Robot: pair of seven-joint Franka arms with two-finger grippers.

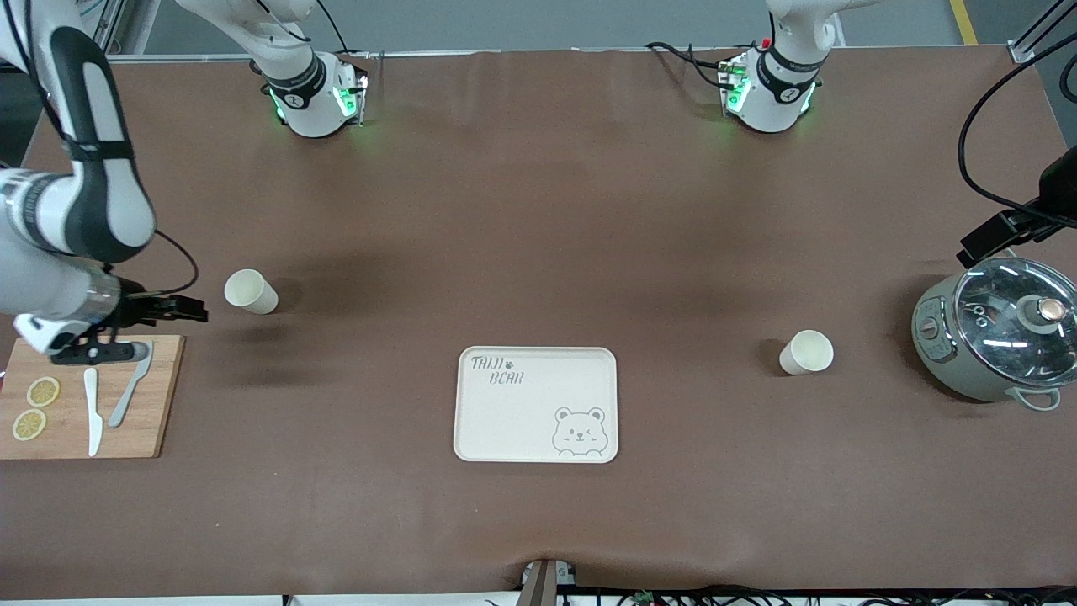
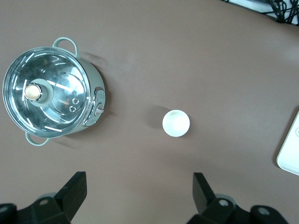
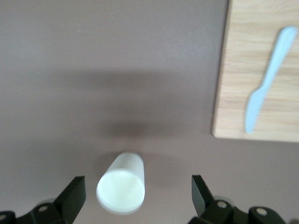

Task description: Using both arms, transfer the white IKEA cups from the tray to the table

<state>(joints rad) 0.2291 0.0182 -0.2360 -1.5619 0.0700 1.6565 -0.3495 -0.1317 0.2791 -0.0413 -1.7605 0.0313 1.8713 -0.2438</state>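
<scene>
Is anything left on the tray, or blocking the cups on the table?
No. The tray is empty, and both cups stand upright on the table, apart from everything else.

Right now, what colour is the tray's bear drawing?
Grey, on the cream tray; the bear drawing shows best in the front view.

I see the table (image 1: 538,210), covered in a matte brown sheet. The tray (image 1: 505,412) lies flat at mid-table, toward the front camera, nothing in it. One white cup (image 1: 251,292) stands upright on the sheet toward the right arm's end, just beside the wooden cutting board (image 1: 164,396) and farther from the camera than it. A second white cup (image 1: 806,352) stands toward the left arm's end, between the tray and a grey cooker pot (image 1: 993,337) with glass lid. Both arm bases (image 1: 315,97) sit along the table's top edge.
</scene>
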